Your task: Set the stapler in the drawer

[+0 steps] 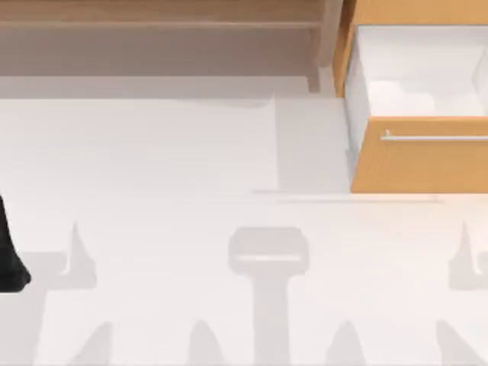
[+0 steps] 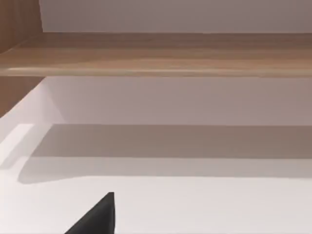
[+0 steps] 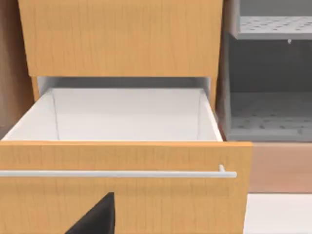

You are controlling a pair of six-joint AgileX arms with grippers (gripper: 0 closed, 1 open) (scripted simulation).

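Drawer (image 1: 415,80) pulled open; wooden shelf (image 1: 160,23) beside; grippers' state: can't tell.

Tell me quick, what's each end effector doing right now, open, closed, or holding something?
Left end effector: cannot be told.
Right end effector, facing the open drawer: cannot be told.

A rendered office-like storage corner: a plain white table (image 1: 152,168), a long wooden shelf (image 1: 152,23) and an open drawer (image 3: 122,161) with a silver handle (image 3: 117,173).
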